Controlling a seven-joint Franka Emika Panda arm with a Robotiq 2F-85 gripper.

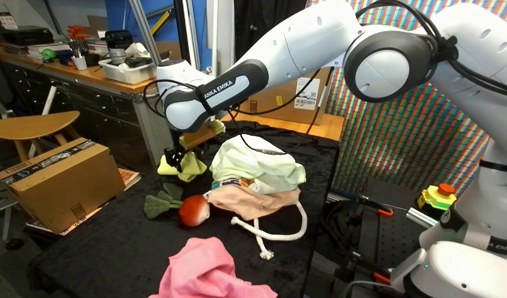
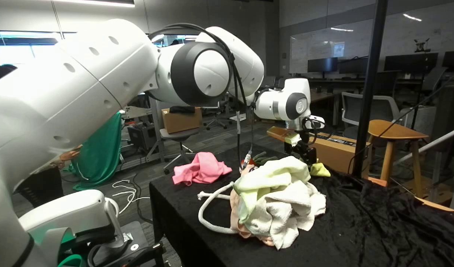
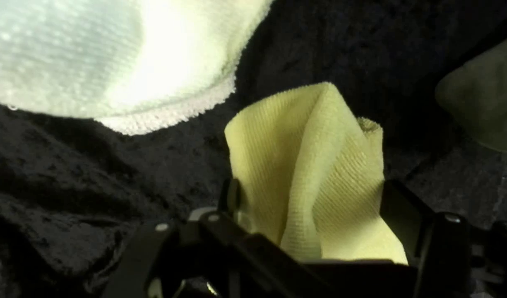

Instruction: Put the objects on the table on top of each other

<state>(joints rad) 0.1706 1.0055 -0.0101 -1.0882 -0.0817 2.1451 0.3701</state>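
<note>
At the near edge of the black-draped surface [image 1: 112, 252], in an exterior view: pink cloth [image 1: 207, 269], crumpled, bottom cut off by the frame, apart from the pile. Next, mid-surface: plush radish [image 1: 194, 210], red and white, on its side, green leaves [image 1: 164, 201] pointing left. Just right of it, the pile: peach cloth [image 1: 253, 201] underneath, white rope [image 1: 278, 237] coming out of it and curling on the near side, pale cloth [image 1: 253, 155] on top, greenish and white; cannot tell if one piece or two. Past the radish, far left: yellow cloth [image 1: 193, 167], bunched with a raised fold, apart from the pile. Pincer [image 3: 313, 207] is right at it: wrist view has the fingers [image 3: 404, 217] spread wide, one each side of the yellow cloth, not squeezed on it; cannot tell if they touch it. Arm [image 1: 311, 39] reaches over from the right. Off the surface, left: cardboard box [image 1: 67, 186], then stool [image 1: 34, 123]. Farther: workbench [image 1: 100, 118], white bin [image 1: 127, 74] on top.
</note>
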